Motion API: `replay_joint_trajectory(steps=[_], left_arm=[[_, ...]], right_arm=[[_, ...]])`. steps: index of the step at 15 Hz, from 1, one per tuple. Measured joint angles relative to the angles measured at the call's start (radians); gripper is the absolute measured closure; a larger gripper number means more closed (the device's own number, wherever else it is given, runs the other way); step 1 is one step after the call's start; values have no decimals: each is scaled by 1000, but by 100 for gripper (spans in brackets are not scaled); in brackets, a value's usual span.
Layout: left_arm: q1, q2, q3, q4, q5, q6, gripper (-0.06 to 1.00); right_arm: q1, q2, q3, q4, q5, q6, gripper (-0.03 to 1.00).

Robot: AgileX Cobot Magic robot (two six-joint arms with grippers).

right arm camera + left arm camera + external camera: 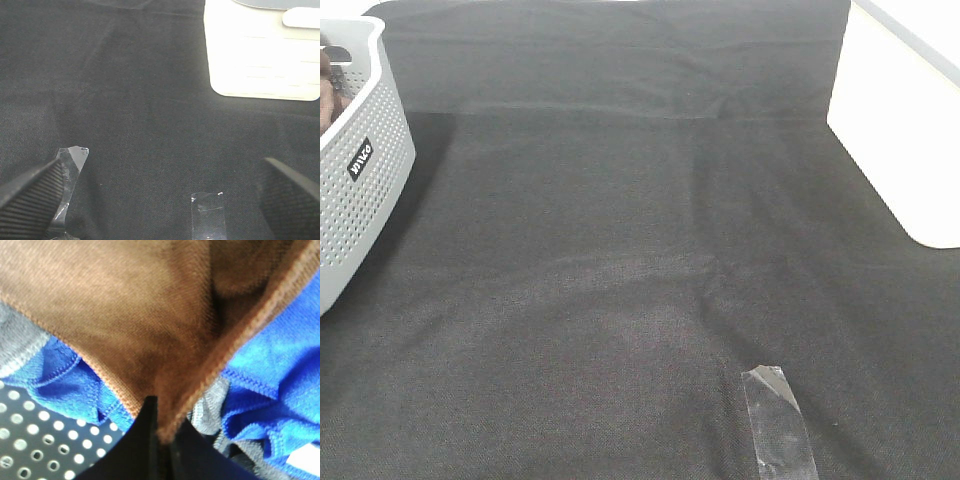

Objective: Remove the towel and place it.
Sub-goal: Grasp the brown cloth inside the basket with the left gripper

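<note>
Towel: brown; we find it in the basket, lying over blue cloths and a grey cloth.
Left hand: pressed together, pinching the towel's hemmed fold.
Right hand: we see it spread wide above the black tabletop.
Tape: clear strips stuck on the tabletop.

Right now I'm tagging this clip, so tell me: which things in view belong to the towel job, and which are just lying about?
Job: brown towel; left gripper, shut on its hem; white basket holding it.
Lying about: blue cloths; grey cloth; tape strips; white box; right gripper, open.
</note>
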Motion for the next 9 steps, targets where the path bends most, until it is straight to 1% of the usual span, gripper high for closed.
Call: replay_joint_trajectory(steps=[1, 2, 6, 8, 9], left_arm=[[-6, 0, 0, 0, 0, -46, 94], [-11, 0, 0, -1, 0, -65, 94], [-26, -57, -12, -7, 3, -111, 94], [-36, -124, -33, -51, 3, -143, 94], [-46, -159, -35, -94, 4, -147, 94]], right_arm=[[0, 0, 0, 0, 0, 0, 0], [0, 0, 0, 0, 0, 0, 0], [0, 0, 0, 0, 0, 0, 0], [0, 0, 0, 0, 0, 0, 0], [0, 0, 0, 0, 0, 0, 0]])
